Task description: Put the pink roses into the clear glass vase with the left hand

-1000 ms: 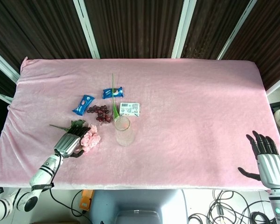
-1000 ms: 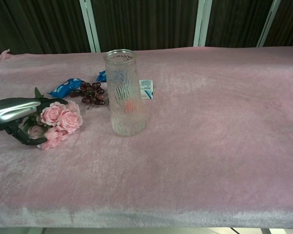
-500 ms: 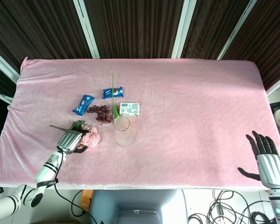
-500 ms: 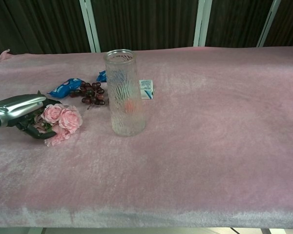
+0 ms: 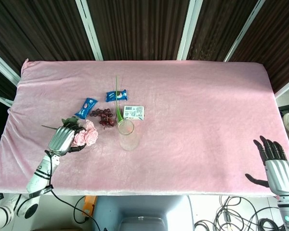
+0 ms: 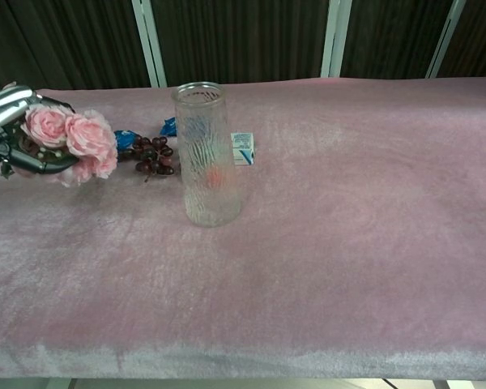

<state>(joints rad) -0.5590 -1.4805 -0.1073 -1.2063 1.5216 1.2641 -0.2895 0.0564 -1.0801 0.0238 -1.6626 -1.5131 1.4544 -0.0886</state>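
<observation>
My left hand grips the bunch of pink roses and holds it off the cloth, left of the clear glass vase. In the chest view the roses hang at the far left, above the table, with the left hand around their stems. The ribbed vase stands upright, its mouth level with the blooms. Green leaves and a stem stick out behind the hand. My right hand hovers open above the table's near right edge, fingers spread.
Behind the vase lie dark grapes, two blue snack packets, a small white box and a green leaf blade. Pink velvet cloth covers the table.
The left hand has lifted the roses off the cloth and drawn them up and slightly left. The right hand has not moved.
</observation>
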